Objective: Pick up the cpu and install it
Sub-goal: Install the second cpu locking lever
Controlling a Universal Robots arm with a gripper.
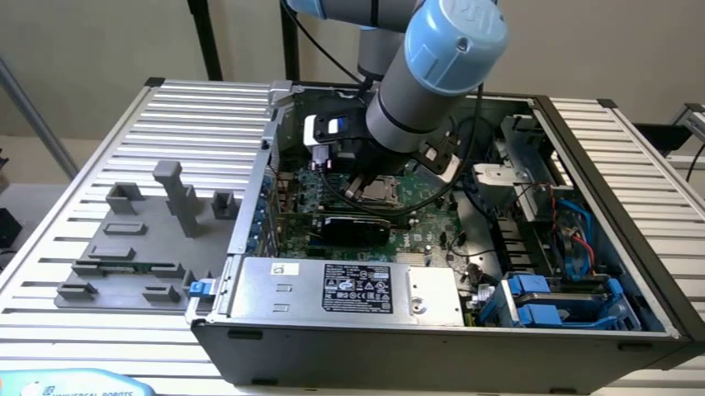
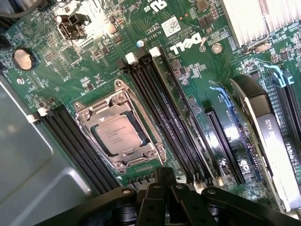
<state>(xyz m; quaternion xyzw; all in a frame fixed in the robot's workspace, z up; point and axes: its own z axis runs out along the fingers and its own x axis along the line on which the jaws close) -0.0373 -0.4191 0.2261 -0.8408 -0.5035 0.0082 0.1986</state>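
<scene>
Sitting in its socket (image 2: pixel 121 133), cpu (image 2: pixel 116 134) (silver top), tool (image 2: pixel 162 200) closed, empty

The arm (image 1: pixel 424 78) reaches down from above, its grey tube and blue-capped joint angled steeply toward the exterior view's left. The wrist points downward. The black gripper (image 2: pixel 164 195) hangs below it, fingers (image 2: pixel 164 181) closed together with nothing between them.

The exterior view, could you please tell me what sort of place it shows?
Most likely a robotics test bench for computer assembly: an open desktop computer case lies on a slotted aluminium table, grey fixture blocks stand beside it, and the robot arm reaches in over the motherboard, where the cpu sits in its socket.
</scene>
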